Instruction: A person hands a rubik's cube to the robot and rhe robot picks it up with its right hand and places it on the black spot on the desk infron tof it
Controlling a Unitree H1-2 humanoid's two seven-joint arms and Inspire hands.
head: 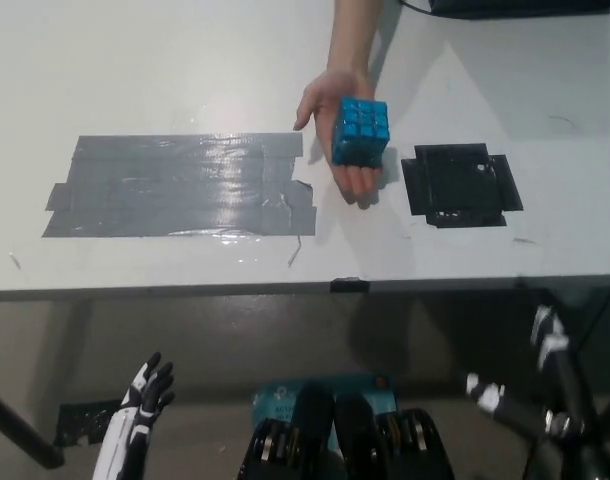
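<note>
Handover not yet made: a person's hand holds the blue cube out on its upturned palm above the desk, just left of the black spot and well ahead of the robot's right hand. That right hand sits low, below the desk edge, holding nothing; how far it is open I cannot tell. The left hand rests low on the opposite side, fingers apart and empty, so taking the cube and placing it are all still to do.

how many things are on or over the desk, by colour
blue: 1, the rubik's cube, resting on a person's hand over the desk
grey: 1, the grey tape patch
black: at least 2, the black spot and an object at the far edge on the right
total: at least 4
</note>
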